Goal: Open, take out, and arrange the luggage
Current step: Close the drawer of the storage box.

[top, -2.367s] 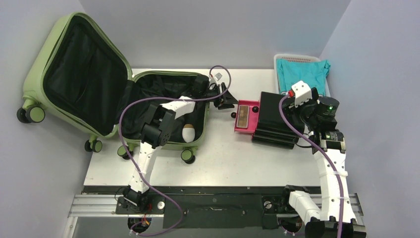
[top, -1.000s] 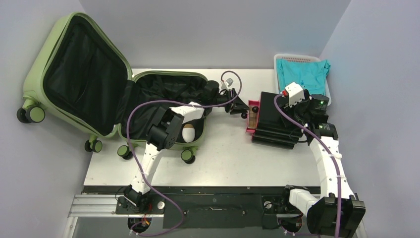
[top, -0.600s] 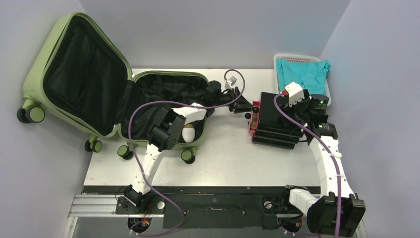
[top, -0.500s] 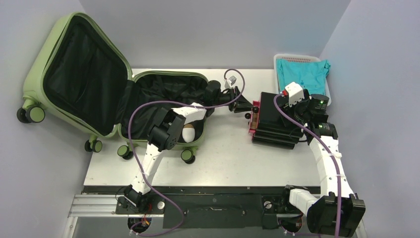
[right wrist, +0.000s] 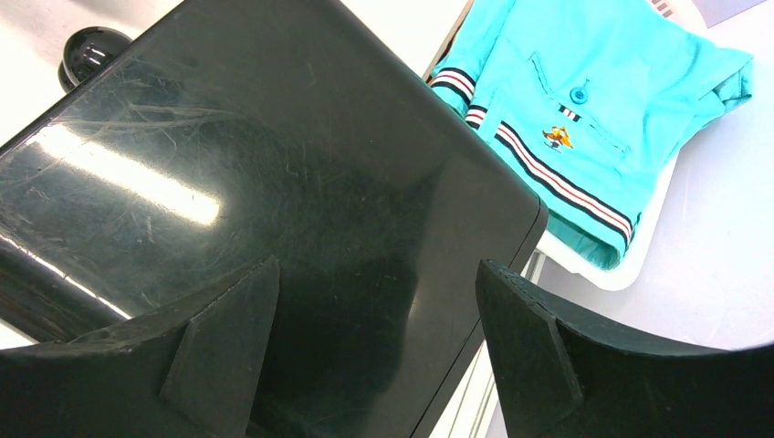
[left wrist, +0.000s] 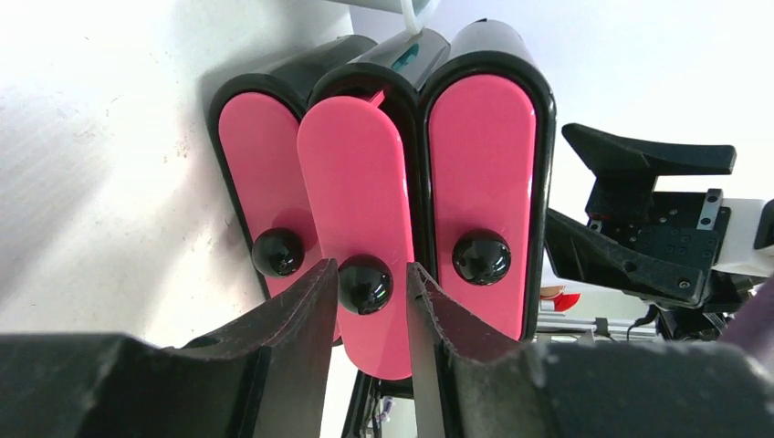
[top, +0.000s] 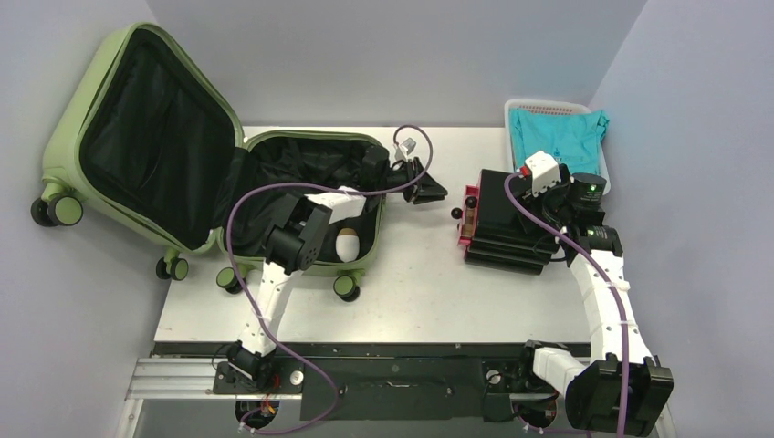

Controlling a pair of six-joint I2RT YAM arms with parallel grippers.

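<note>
The luggage (top: 68,119), an olive-green suitcase, lies wide open at the left, its lid leaning off the table and its black-lined base half (top: 301,164) on it. My left gripper (top: 438,193) hangs at the base half's right rim, a short gap from the smaller black case (top: 507,224). In the left wrist view the left gripper (left wrist: 370,269) is narrowly open. The middle black knob (left wrist: 365,285) of three pink fronts (left wrist: 479,155) shows between its tips, with a slit of room. My right gripper (right wrist: 376,266) stands open over the case's glossy top (right wrist: 228,164).
A white and brown egg-shaped thing (top: 347,245) lies in the suitcase's base half. A white basket (top: 552,108) holding a folded teal garment (right wrist: 584,119) stands at the back right, just behind the black case. Walls close in on both sides.
The pink drawer, pulled out earlier, is now pushed most of the way into the black case, but still sticks out a little. My left gripper has drawn back left towards the suitcase. The right arm has held still for the last second.
</note>
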